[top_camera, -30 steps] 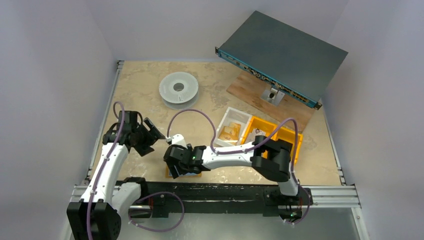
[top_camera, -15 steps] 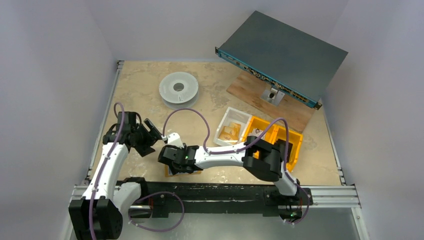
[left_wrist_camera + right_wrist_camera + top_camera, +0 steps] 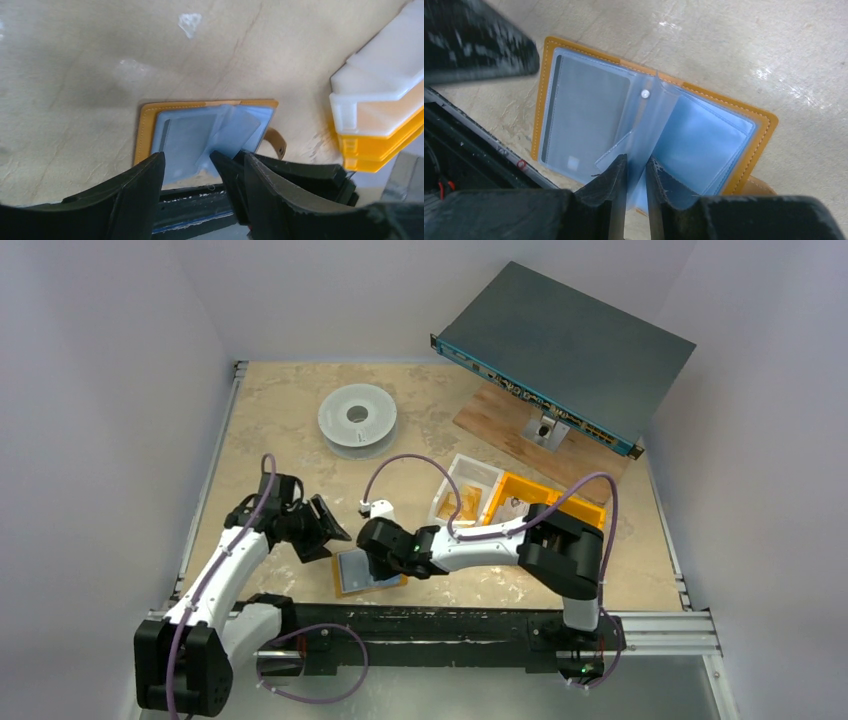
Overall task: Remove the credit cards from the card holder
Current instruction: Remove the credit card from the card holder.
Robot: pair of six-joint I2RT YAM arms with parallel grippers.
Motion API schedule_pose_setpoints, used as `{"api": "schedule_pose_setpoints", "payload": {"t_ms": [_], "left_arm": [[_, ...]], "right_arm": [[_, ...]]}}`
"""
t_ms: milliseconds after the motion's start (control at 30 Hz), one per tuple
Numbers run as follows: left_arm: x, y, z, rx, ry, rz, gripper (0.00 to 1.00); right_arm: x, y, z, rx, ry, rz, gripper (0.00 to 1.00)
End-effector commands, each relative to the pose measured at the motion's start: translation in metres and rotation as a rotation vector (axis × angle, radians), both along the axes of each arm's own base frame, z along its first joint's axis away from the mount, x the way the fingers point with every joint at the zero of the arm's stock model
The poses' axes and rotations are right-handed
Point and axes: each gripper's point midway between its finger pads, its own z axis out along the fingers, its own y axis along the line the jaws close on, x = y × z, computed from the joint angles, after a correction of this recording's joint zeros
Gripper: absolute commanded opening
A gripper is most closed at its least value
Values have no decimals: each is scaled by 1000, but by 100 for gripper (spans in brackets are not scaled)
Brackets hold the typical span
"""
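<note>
**Counter** (image 3: 290, 410). Beige, marbled. It carries all the items below.

**Grey box** (image 3: 565, 340). Sits at the far right corner, propped on a board. Takes no part in the task.

**Bins.** One orange (image 3: 580, 515) and one white (image 3: 470, 480), side by side toward the right edge.

**Spool** (image 3: 357, 418). White, left of centre toward the far edge.

**Left gripper** (image 3: 330, 532). Fingers spread and holding nothing. It hangs just left of the holder, tips aimed at it.

**Right gripper** (image 3: 636, 162). Fingers nearly pressed together, pinching a clear leaf near its lower edge.

**Holder** (image 3: 355, 570). Lies open and flat at the near edge, left of centre, with its strap (image 3: 277, 142) trailing out on the right.

**Leaf** (image 3: 649, 115). A translucent sleeve standing up from the spine.

**Card** (image 3: 584, 110). Appears to sit in the left page, with a dark stripe along its outer side.

**Handling note (a judgement).**
- The step in hand is exposing a pocket.
- Keep the pinch light and the leaf upright, so the holder neither lifts nor folds shut.
- Bring the left fingers down to the exposed card's edge.
- Draw the card out along the pocket mouth, not upward.
- Which way the mouth faces cannot be told.
</note>
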Motion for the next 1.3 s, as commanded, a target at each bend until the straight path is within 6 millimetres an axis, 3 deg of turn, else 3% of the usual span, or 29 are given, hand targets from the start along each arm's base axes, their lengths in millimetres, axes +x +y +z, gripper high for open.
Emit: {"api": "schedule_pose_setpoints", "payload": {"t_ms": [0, 400, 1100, 1267], "left_arm": [[-5, -18, -6, -3, -14, -70, 57], [-20, -23, -34, 45, 42, -77, 44], [-26, -37, -55, 95, 93, -112, 33], [-22, -43, -55, 89, 89, -117, 26]], "right_arm": [[-4, -4, -1, 93, 80, 24, 17], [2, -12, 10, 255, 144, 33, 17], [4, -12, 7, 275, 166, 33, 17], [5, -10, 11, 279, 163, 35, 17]]}}
